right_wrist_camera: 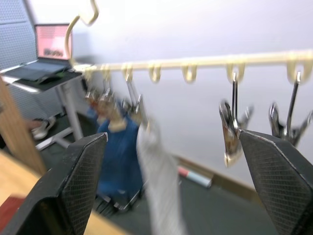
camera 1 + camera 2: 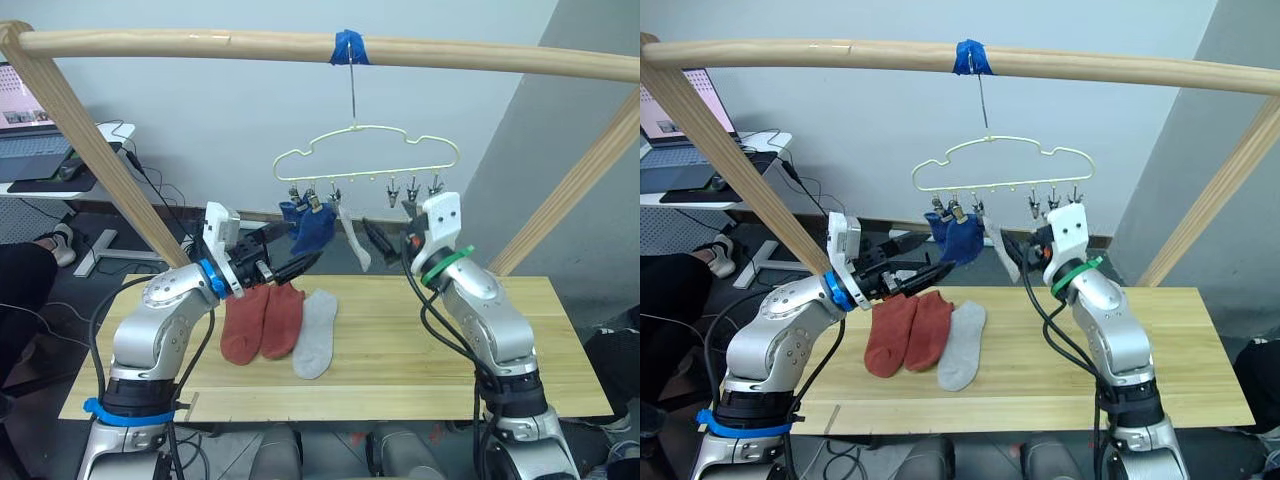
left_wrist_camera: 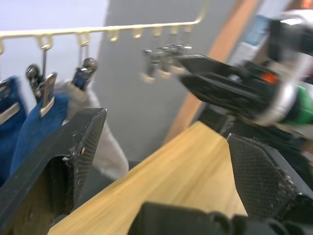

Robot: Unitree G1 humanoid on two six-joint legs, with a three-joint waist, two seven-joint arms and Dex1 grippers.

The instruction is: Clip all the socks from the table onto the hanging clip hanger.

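Note:
The pale yellow clip hanger (image 2: pixel 368 152) hangs by its hook from the wooden pole. Two blue socks (image 2: pixel 312 228) and one light grey sock (image 2: pixel 353 240) hang from its left clips, while the right clips (image 2: pixel 412 190) are bare. On the table (image 2: pixel 520 330) lie two rust-red socks (image 2: pixel 262 320) side by side, with a grey sock (image 2: pixel 317 334) to their right. My left gripper (image 2: pixel 300 250) hovers open and empty just below the blue socks. Raised beside the hanging grey sock, my right gripper (image 2: pixel 385 238) is open and empty, under the bare clips (image 1: pixel 234 125).
A pale wooden pole frame (image 2: pixel 200 42) spans overhead, with slanted legs at both sides of the table. A desk with a laptop (image 2: pixel 40 150) stands at the far left. Bare tabletop stretches to the right of the socks.

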